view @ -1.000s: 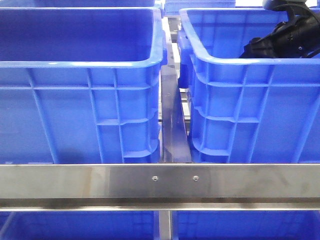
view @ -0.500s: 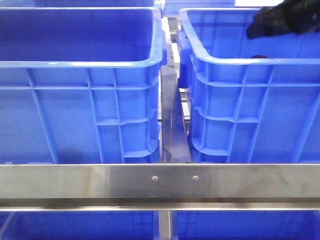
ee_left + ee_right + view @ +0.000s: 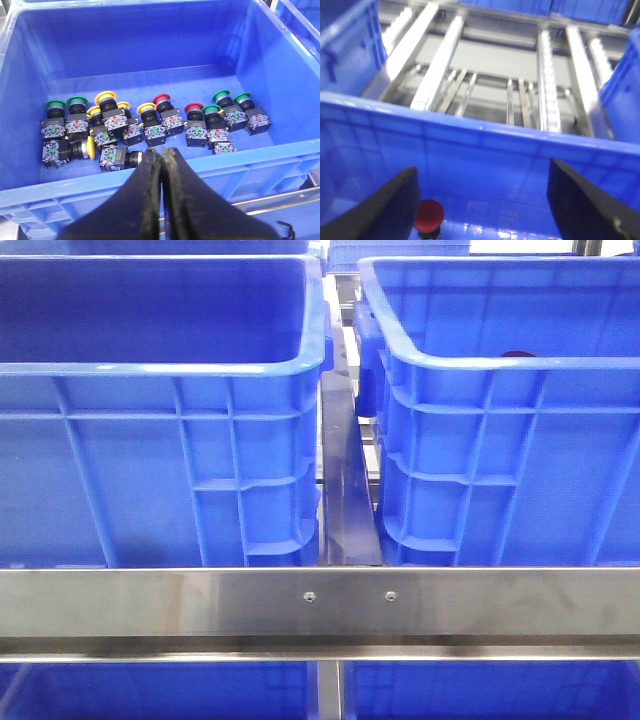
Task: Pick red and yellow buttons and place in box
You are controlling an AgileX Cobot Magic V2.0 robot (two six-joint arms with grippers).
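Red button (image 3: 429, 215): on the floor of the box (image 3: 485, 150), near one wall, standing upright, domed cap up and dark body below, long axis vertical as far as the blurred right wrist view allows. In the front view only a sliver of red (image 3: 518, 354) shows over the near rim of the right-hand crate (image 3: 500, 440).

Right gripper (image 3: 485, 210): fingers (image 3: 390, 210) spread wide, nothing between them, held above the box interior. The red button sits just beside the inner edge of one finger, not touching it as far as can be told.

Beyond the box's far wall: metal roller rails (image 3: 445, 60) and grey frame.

Left wrist view: a second blue crate (image 3: 30, 100) with a cluster of push buttons along its floor. Yellow-capped ones (image 3: 105, 97) mostly upright or tipped back; one yellow button (image 3: 90, 148) lies on its side, long axis along the floor. Red caps (image 3: 161, 98) and green caps (image 3: 55, 104) stand mixed among them, each with a dark contact block below.

Left gripper (image 3: 161, 160): fingers pressed together, empty, poised over the near rim of that crate.

Front view: two crates side by side, a steel crossbar (image 3: 320, 605) in front.
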